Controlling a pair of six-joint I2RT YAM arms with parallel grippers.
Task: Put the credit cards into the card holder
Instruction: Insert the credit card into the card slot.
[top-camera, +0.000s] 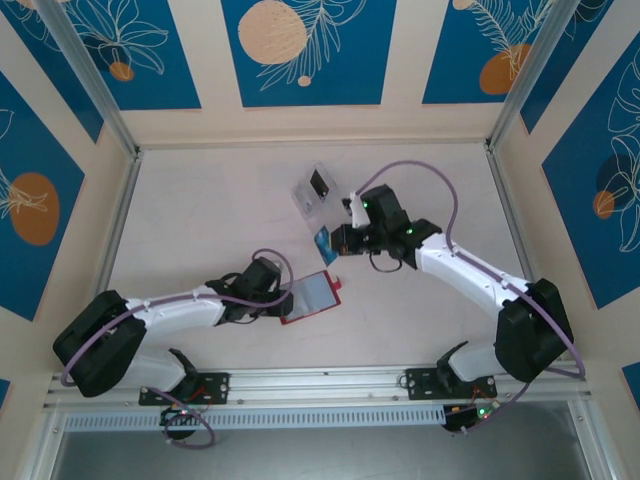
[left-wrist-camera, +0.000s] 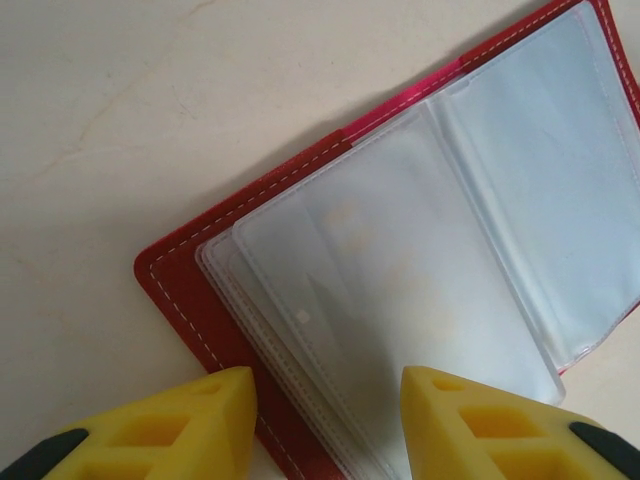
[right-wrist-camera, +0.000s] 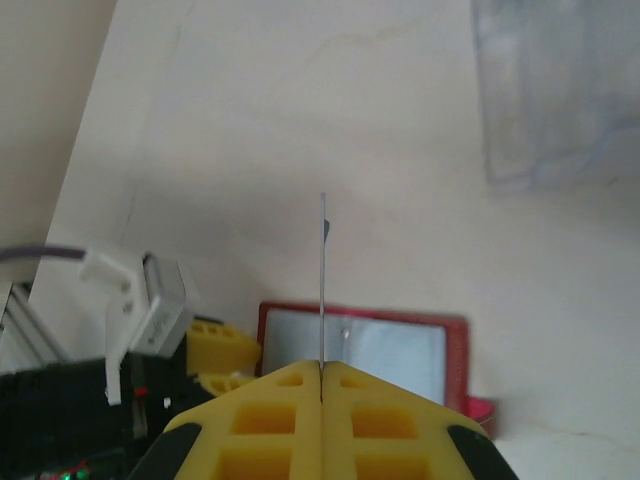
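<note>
Red wallet open flat on worktop, clear sleeves up, nr front centre. L pincer part open, yellow fingers either side of wallet's edge, not clamped on it. R pincer closed tight on blue card, held edge-on betw. wallet and clear rack. Dark card in rack.

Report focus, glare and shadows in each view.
Top external: even, soft light, hardly any shadows, card holder sharp. Left wrist: the holder's clear sleeves look milky with a mild sheen, stitching sharp. Right wrist: edge-on card crisp, clear rack blurred.
</note>
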